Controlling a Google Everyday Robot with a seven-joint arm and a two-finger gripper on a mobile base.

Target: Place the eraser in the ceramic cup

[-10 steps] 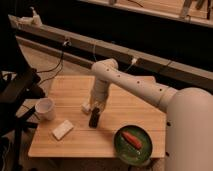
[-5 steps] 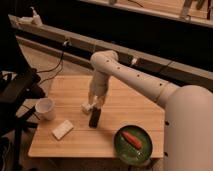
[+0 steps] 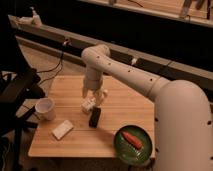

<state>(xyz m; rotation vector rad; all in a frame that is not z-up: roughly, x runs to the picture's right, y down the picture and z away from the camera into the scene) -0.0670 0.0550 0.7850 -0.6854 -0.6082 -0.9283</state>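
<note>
The eraser [image 3: 94, 118] is a small black block on the wooden table [image 3: 120, 107], near its middle. My gripper [image 3: 93, 102] shows at the top end of the eraser in the picture; I cannot tell whether it touches it. The ceramic cup [image 3: 45, 108] is white and stands upright near the table's left edge, well to the left of the eraser.
A pale beige flat block [image 3: 62, 129] lies in front of the cup. A green plate [image 3: 133, 145] with an orange-red item on it sits at the front right corner. A dark chair [image 3: 17, 95] stands to the left of the table. A rail with cables runs behind.
The arm's upper part has shifted a little left and upward over the table. The gripper has risen, and the eraser, cup and block have not moved.
</note>
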